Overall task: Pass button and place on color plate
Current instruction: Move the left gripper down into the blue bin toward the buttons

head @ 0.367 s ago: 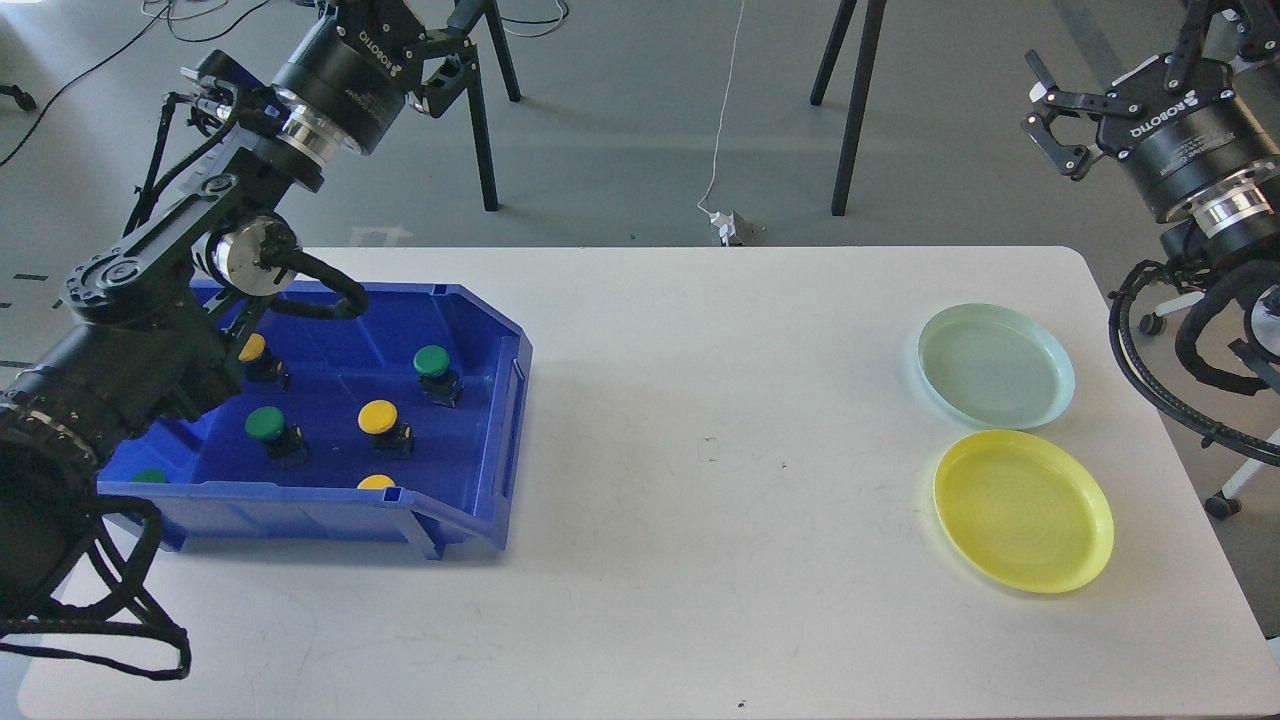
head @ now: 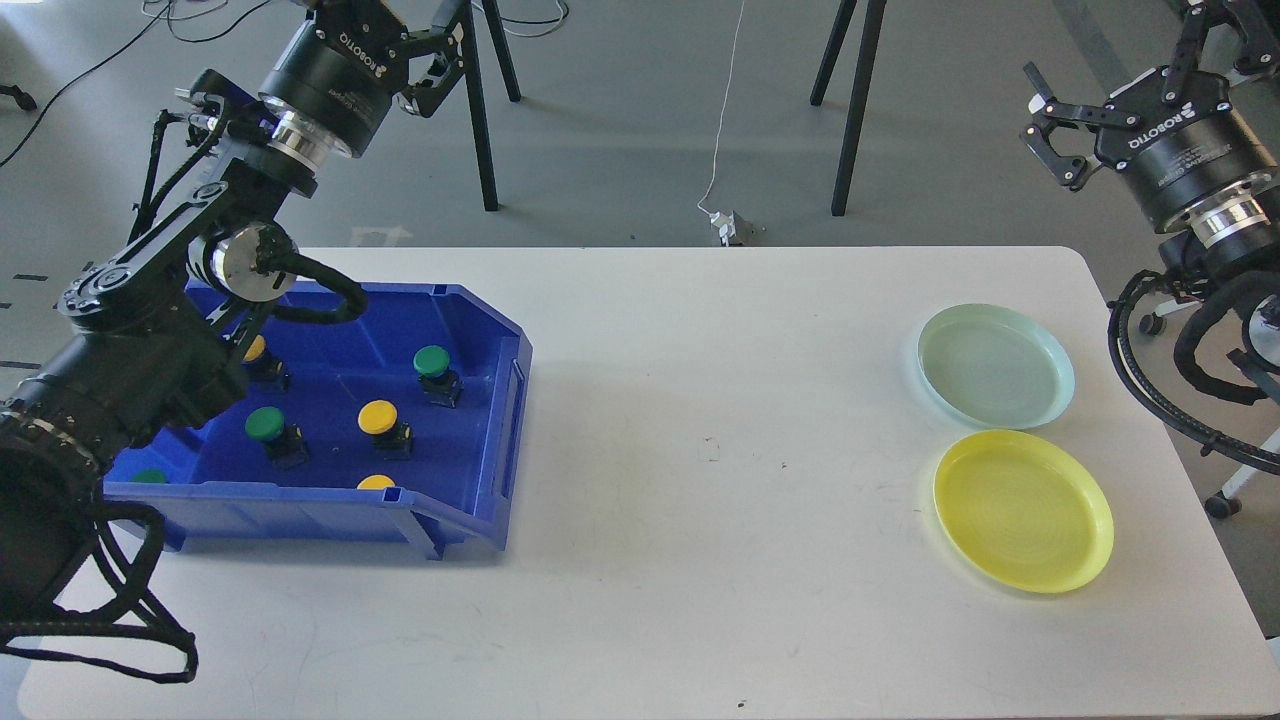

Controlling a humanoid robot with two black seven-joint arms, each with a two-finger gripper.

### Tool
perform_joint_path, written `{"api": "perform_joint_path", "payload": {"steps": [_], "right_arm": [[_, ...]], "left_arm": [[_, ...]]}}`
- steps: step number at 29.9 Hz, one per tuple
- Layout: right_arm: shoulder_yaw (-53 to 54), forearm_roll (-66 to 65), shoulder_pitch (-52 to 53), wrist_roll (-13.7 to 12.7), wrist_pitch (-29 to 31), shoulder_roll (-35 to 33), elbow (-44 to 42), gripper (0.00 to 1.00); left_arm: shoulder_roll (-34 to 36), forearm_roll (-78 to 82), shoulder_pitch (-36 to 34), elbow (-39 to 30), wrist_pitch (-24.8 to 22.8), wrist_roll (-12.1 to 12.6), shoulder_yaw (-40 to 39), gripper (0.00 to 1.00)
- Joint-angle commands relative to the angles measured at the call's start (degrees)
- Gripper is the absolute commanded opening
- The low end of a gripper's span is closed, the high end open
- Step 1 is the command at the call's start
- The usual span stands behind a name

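Note:
Several push buttons lie in a blue bin (head: 505,400) on the left of the table: a yellow one (head: 378,416), two green ones (head: 432,360) (head: 265,424), and others partly hidden by the bin's wall and my left arm. A pale green plate (head: 995,365) and a yellow plate (head: 1022,510) sit empty on the right. My left gripper (head: 410,15) is raised above and behind the bin, open and empty, partly cut off by the top edge. My right gripper (head: 1120,70) is raised past the table's far right corner, open and empty.
The white table (head: 720,450) has rounded corners. Black tripod legs (head: 850,110) and cables stand on the floor behind the table. A chair base with wheels (head: 1220,500) is off the right edge.

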Motion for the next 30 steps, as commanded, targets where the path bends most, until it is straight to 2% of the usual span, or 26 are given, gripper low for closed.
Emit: {"api": "perform_joint_path", "payload": {"steps": [1, 7, 12, 17, 23, 30], "right_arm": [[-0.1, 0.0, -0.2, 0.0, 0.0, -0.1, 0.1, 0.99], [0.0, 0.0, -0.4, 0.1, 0.0, 0.0, 0.2, 0.99], [0.0, 0.0, -0.4, 0.1, 0.0, 0.0, 0.1, 0.99], [-0.2, -0.1, -0.4, 0.2, 0.0, -0.1, 0.0, 0.99], [-0.1, -0.1, -2.0, 0.4, 0.0, -0.3, -0.1, 0.99], [-0.1, -0.1, -3.4, 0.4, 0.0, -0.7, -0.4, 0.99]], "left_arm": [[-2.0, -0.5, 0.0, -1.9, 0.0, 0.0, -0.8, 1.0], [-1.8, 0.7, 2.3, -14.2, 0.0, 0.0, -2.9, 1.0], [4.0, 8.4, 3.0, -22.4, 0.0, 0.0, 1.9, 1.0], [14.8, 21.0, 1.8, -29.9, 0.0, 0.0, 11.2, 1.0], [25.0, 43.0, -8.2, -31.2, 0.0, 0.0, 28.0, 1.0], [27.4, 63.7, -19.8, -29.2, 0.0, 0.0, 48.6, 1.0]]}}
